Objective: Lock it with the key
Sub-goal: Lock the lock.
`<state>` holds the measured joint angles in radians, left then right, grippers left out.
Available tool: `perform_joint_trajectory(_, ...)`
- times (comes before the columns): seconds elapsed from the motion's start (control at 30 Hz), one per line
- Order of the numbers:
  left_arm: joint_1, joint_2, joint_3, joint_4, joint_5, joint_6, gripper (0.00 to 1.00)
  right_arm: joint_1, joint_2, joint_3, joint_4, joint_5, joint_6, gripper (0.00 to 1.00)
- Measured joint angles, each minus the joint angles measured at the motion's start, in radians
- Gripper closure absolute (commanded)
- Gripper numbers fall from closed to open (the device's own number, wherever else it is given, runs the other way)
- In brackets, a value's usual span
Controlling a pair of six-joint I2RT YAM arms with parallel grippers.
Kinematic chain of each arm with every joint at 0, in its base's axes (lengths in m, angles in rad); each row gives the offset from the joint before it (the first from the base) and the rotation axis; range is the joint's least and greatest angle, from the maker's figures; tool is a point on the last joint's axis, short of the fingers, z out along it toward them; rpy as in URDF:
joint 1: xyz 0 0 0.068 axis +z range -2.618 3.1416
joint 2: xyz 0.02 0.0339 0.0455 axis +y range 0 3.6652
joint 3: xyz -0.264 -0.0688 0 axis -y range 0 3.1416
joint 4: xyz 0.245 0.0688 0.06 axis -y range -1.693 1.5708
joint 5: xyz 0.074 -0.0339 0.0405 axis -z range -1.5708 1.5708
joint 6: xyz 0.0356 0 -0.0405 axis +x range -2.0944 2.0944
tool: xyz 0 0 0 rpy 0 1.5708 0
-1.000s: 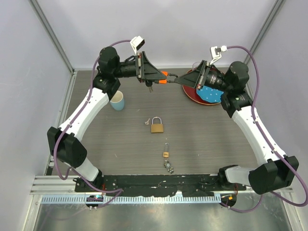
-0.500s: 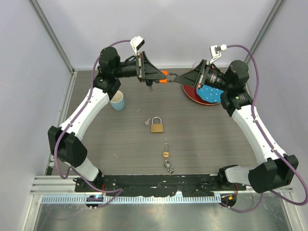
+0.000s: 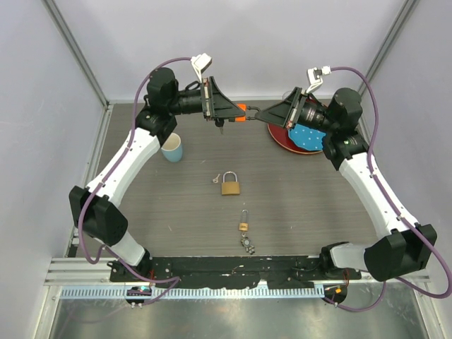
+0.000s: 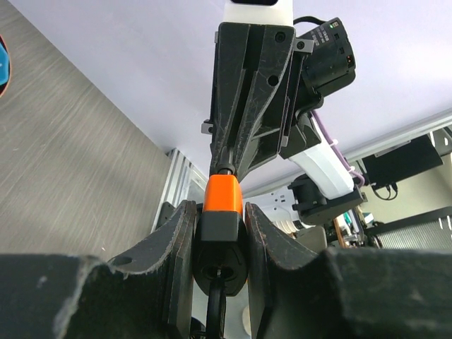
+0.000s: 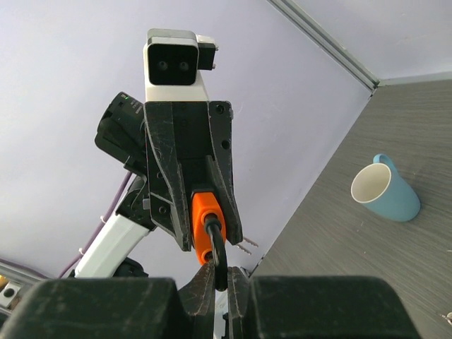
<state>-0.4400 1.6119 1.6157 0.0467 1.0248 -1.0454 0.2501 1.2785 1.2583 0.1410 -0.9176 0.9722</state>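
Observation:
An orange padlock with a black shackle (image 4: pixel 220 247), a key in it, is held in the air over the back of the table. My left gripper (image 3: pixel 234 113) is shut on the orange padlock's body from the left. My right gripper (image 3: pixel 256 113) meets it from the right and is shut on the orange padlock's black shackle (image 5: pixel 218 258). The orange body (image 5: pixel 203 212) shows between the left fingers in the right wrist view. The big brass padlock (image 3: pixel 230 186) lies mid-table with its shackle up, far below both grippers.
A small silver key (image 3: pixel 215 179) lies left of the padlock. A tiny brass padlock (image 3: pixel 244 226) with a keychain (image 3: pixel 248 245) lies nearer the front. A blue cup (image 3: pixel 171 148) stands at the left, a red plate (image 3: pixel 282 136) with a blue object (image 3: pixel 308 136) at the right.
Both grippers stay joined at the orange padlock. The right wrist has shifted slightly left and up; the hanging key blades have swung a little.

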Motion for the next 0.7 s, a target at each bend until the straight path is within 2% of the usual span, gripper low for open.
perform_joint_trajectory(0.7, -0.002, -0.018, 0.0, -0.024, -0.074, 0.038, 1.0, 0.039, 0.032, 0.017, 0.016, 0.067, 0.03, 0.98)
